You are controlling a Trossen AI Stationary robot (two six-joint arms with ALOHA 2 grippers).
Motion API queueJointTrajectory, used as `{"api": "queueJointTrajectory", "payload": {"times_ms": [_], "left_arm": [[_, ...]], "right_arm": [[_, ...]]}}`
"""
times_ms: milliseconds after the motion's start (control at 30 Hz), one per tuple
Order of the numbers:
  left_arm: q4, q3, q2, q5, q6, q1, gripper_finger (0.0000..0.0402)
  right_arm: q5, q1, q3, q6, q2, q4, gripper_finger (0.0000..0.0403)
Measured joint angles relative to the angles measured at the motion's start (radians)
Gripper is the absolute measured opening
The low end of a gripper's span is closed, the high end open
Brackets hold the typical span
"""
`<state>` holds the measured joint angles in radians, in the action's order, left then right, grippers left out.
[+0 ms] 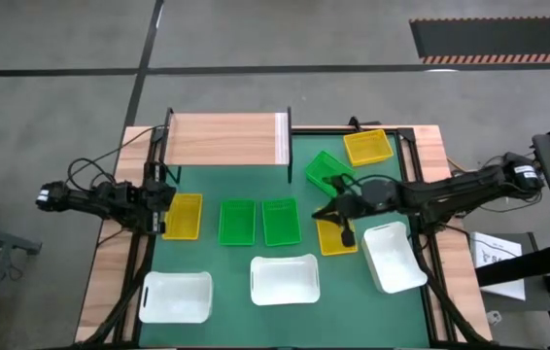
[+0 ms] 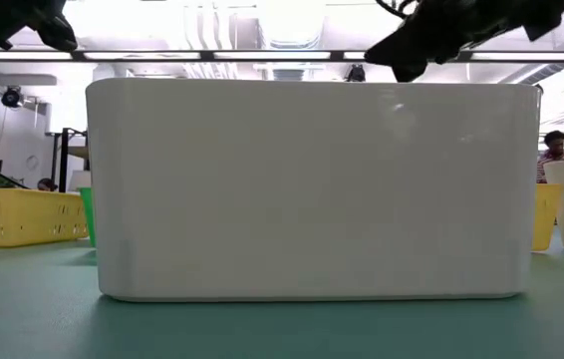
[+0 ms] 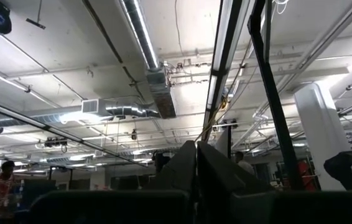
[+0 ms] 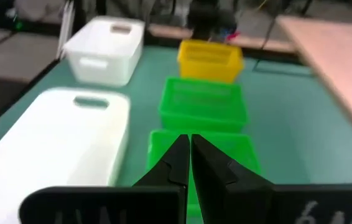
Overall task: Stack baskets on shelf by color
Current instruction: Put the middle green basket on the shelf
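1. Over the middle of the table, a little toward its right edge: right gripper (image 1: 326,214) hanging low with jaws pressed together on nothing, above a yellow basket and beside the right-hand green basket (image 1: 281,222).
2. At the left edge: left gripper (image 1: 163,199) waiting, likewise closed and empty, tipped up toward the ceiling, just beside another yellow basket (image 1: 183,216).
3. Along the far edge: shelf (image 1: 226,139) bare, so judged to be at the very start. All nine baskets down on the green mat (image 1: 207,258):
   - three white near the front edge;
   - two green side by side mid-table;
   - a third green one (image 1: 328,173) lying askew near the shelf's right end;
   - the last yellow one (image 1: 368,147) toward the far right corner.
4. Spread the jaws wide before descending; otherwise likely to shove the light basket along the mat rather than take it.
5. Straddle one long wall near its middle, one finger inside and one outside, then close firmly; probably thin, springy plastic, prone to tilting if pinched at a corner.
6. Lift well clear of neighbouring baskets and above the plank before crossing, minding the black posts (image 1: 289,146).
7. Set down flat at one end of the plank, leaving room for the other two colours.
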<state>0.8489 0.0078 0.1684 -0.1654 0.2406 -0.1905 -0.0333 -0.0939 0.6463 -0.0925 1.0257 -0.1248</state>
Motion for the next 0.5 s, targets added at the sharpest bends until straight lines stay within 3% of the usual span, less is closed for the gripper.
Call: {"api": "queueJointTrajectory", "payload": {"times_ms": [500], "left_arm": [[-0.001, 0.0, 0.008, -0.001, -0.002, 0.0, 0.0]], "right_arm": [[0.009, -0.057, 0.281, 0.005, 0.155, 0.365, 0.0009]]}}
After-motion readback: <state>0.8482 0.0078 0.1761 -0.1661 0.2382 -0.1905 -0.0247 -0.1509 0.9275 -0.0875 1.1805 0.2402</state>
